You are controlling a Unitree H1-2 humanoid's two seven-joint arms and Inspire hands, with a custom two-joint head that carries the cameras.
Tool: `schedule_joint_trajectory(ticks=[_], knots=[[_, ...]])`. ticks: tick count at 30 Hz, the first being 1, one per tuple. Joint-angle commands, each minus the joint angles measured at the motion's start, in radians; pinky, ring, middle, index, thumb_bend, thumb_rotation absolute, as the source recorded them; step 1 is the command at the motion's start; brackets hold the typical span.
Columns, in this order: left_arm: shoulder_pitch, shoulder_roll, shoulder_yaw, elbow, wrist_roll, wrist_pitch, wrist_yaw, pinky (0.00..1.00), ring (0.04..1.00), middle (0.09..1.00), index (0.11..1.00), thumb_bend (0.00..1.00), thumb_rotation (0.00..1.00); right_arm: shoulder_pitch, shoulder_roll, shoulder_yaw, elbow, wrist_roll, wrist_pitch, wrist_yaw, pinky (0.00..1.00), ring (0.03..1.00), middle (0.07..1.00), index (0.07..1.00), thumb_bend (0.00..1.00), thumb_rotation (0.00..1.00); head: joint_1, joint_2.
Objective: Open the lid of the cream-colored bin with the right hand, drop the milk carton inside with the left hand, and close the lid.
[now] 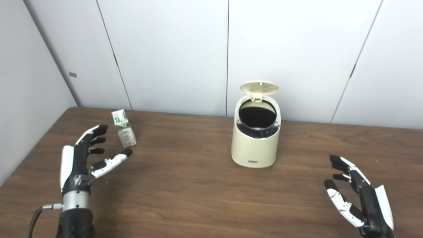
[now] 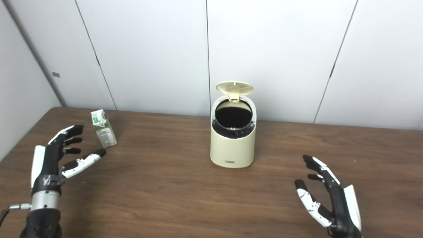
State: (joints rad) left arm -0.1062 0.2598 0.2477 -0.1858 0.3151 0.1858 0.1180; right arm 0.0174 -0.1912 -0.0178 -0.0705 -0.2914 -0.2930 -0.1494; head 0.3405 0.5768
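Lid (image 1: 259,87) up on cream bin (image 1: 256,145), centre table. Milk carton (image 1: 124,129) stands far left, just beyond left hand (image 1: 86,155); both it and right hand (image 1: 358,195) spread, empty. Risk: thumb-side approach could tip the slim carton.

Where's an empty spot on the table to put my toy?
Bare wood lies between the cream bin and the right robot hand, and in front between both hands. It is tighter at the left, where the milk carton stands just beyond the left robot hand.
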Motion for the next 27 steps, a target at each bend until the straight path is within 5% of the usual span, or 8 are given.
schedule_joint_trajectory(ticks=[1,7,12,21,27], knots=[[-0.078,0.054,-0.013,-0.008,0.027,0.041,-0.019,0.72,0.844,0.866,0.876,0.99,0.34,-0.015,-0.024,-0.017,0.032,0.024,-0.077,0.001,0.68,0.798,0.807,0.780,0.11,0.52,0.029,0.001],[-0.128,0.091,-0.027,0.010,0.003,0.141,-0.070,0.81,0.905,0.918,0.934,1.00,0.39,-0.023,-0.047,-0.037,0.055,0.070,-0.098,0.019,0.70,0.806,0.817,0.782,0.16,0.69,0.114,0.001],[-0.151,0.100,-0.039,0.045,0.013,0.188,-0.078,0.77,0.922,0.948,0.957,1.00,0.41,-0.026,-0.071,-0.049,0.073,0.074,-0.112,0.035,0.69,0.809,0.824,0.788,0.12,0.61,0.179,-0.012],[-0.188,0.088,-0.040,0.119,0.036,0.205,-0.020,0.75,0.906,0.936,0.948,1.00,0.36,-0.049,-0.107,-0.059,0.128,0.115,-0.152,0.072,0.66,0.809,0.817,0.779,0.24,0.87,0.275,-0.032],[-0.197,0.093,-0.047,0.138,0.061,0.217,0.014,0.57,0.768,0.824,0.922,1.00,0.36,-0.081,-0.133,-0.047,0.205,0.097,-0.176,0.035,0.61,0.769,0.787,0.756,0.37,0.92,0.313,-0.046]])
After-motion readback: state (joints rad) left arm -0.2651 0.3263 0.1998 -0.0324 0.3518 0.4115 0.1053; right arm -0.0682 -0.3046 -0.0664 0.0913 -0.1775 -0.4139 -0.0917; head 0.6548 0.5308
